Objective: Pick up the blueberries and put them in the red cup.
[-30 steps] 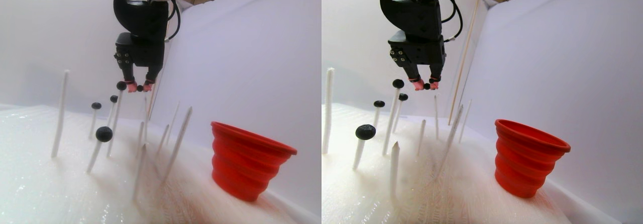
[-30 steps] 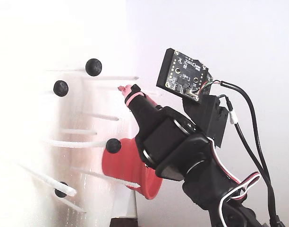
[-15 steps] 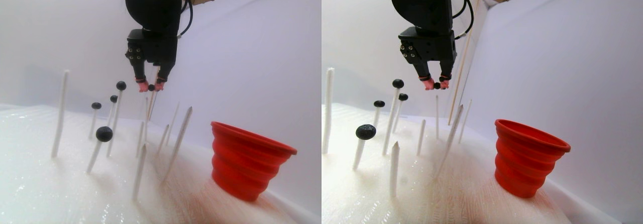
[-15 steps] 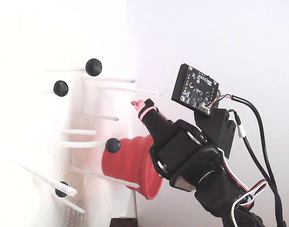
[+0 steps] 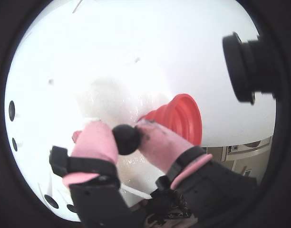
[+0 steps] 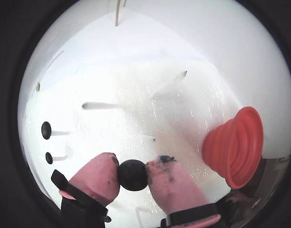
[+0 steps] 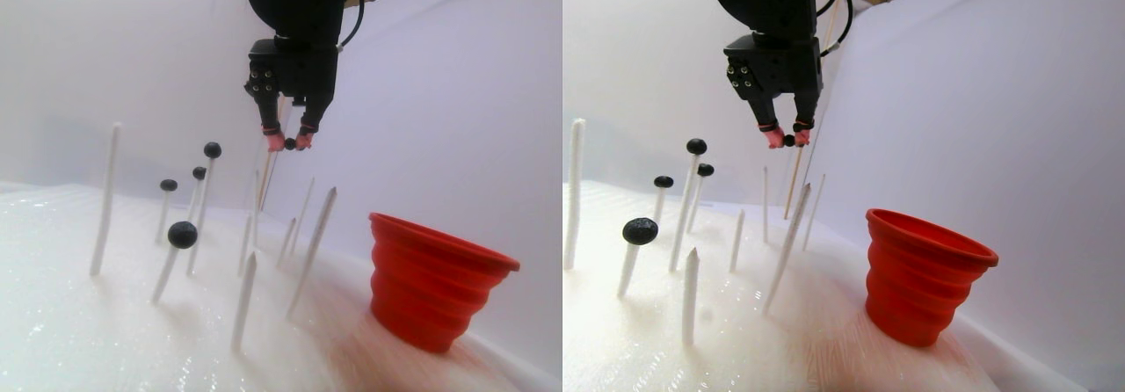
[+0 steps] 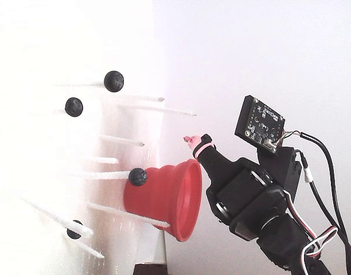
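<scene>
Item, a wrist view: we record the gripper (image 5: 127, 138) at lower centre, its two pink fingertips (image 5: 95, 141) closed on one blueberry (image 5: 126, 138), a matte blue-black ball held clear of the white floor. The red cup (image 5: 183, 116) sits right of centre, its mouth turned toward the right edge. Dark dots along the left rim of the frame may be more berries; we cannot tell.

Item, another wrist view: the same berry is pinched between the pads at lower centre. The cup shows at right of centre, ribbed body and flared rim plain. Two further blueberries on sticks (image 6: 46, 129) stand at the left edge, and bare white sticks (image 6: 99, 105) lie across the middle.

Item, stereo pair view: in each half the gripper hangs at upper centre, with the berry a small dark speck between the tips. It is high above the sticks and left of the cup, which stands at lower right with nothing visible inside from this angle. Four berries remain on sticks at left.

Item, fixed view: the pink tip shows at centre, near the cup's rim at lower centre; the held berry is hidden here. Four berries on sticks occupy the left.

Progress, by our judgement: one berry picked and in carriage, not yet released; four are left.
</scene>
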{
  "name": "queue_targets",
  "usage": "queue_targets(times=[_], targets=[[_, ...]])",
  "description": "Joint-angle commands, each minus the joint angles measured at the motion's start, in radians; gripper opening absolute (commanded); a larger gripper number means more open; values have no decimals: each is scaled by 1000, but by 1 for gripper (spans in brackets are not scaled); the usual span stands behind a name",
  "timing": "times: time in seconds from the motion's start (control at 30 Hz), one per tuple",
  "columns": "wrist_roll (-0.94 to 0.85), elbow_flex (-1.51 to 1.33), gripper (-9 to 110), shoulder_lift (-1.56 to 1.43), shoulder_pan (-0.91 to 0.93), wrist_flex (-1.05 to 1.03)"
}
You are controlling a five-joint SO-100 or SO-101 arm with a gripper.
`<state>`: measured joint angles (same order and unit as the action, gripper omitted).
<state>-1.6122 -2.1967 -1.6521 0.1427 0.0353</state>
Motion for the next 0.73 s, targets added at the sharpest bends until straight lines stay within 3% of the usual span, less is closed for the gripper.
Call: queue_targets(times=[0.0, 0.7], targets=[[-9, 11, 9, -138, 74, -12], [2, 11, 9, -173, 216, -95]])
